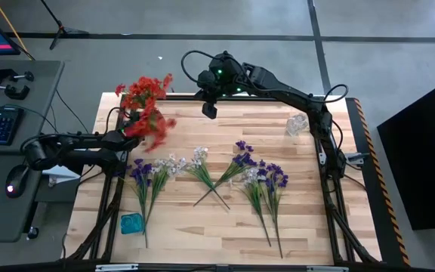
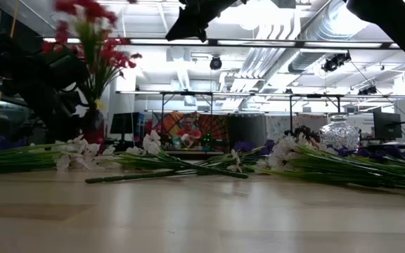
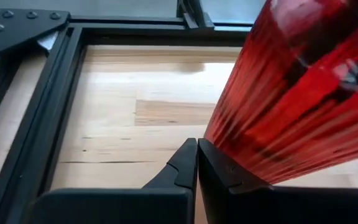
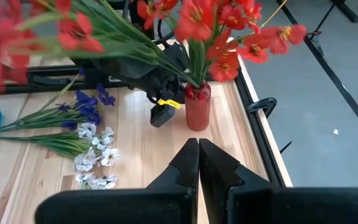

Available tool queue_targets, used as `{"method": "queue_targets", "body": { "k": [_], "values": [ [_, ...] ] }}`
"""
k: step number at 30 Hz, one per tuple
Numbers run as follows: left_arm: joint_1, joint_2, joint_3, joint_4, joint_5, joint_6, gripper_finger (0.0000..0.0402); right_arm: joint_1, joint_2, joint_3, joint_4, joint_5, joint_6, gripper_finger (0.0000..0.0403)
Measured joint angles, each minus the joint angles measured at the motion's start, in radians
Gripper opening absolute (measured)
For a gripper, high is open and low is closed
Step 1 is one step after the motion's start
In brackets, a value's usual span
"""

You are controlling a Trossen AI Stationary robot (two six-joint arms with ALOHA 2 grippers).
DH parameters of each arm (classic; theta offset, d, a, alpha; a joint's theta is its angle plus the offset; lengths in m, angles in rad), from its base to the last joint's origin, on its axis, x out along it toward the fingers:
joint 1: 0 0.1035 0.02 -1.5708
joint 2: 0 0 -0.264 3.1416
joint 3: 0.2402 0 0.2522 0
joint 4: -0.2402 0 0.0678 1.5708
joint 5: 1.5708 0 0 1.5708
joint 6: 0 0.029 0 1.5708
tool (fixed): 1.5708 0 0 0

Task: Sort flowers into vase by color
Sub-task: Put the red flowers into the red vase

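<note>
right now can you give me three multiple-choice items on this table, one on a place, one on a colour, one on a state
1. Where does the red vase stand?
A. near the left gripper
B. by the clear glass vase
C. beside the blue vase

2. What colour are the flowers in the red vase?
A. purple
B. white
C. red

3. How do the right gripper jaws stand?
A. wide open
B. shut, empty
C. shut on a stem

Key: 1 A, the high view shows the red vase with the red flowers right at the left arm's tip. 2 C, red blossoms rise from it, while the purple and white sprigs lie flat on the table. 3 B, the right wrist view shows the fingers pressed together with nothing between them.
</note>
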Motion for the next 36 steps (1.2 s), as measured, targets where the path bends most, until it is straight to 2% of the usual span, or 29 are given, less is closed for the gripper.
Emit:
{"method": "queue_targets", "body": {
  "k": [13,18,30,36],
  "values": [
    [-0.055,0.0,0.0,0.005,0.005,0.0,0.0,0.002,0.0,0.0,-0.024,-0.002,-0.008,0.0],
    [-0.059,0.0,0.0,0.066,0.023,-0.006,0.0,0.001,0.0,0.0,-0.029,-0.002,-0.027,0.0],
    [-0.059,0.0,0.0,0.081,0.024,-0.113,0.0,-0.005,0.0,0.0,-0.071,-0.006,-0.064,0.0],
    [-0.059,0.0,0.0,0.081,0.023,-0.194,0.0,-0.033,0.0,0.0,-0.085,-0.068,-0.065,0.0]
  ]
}}
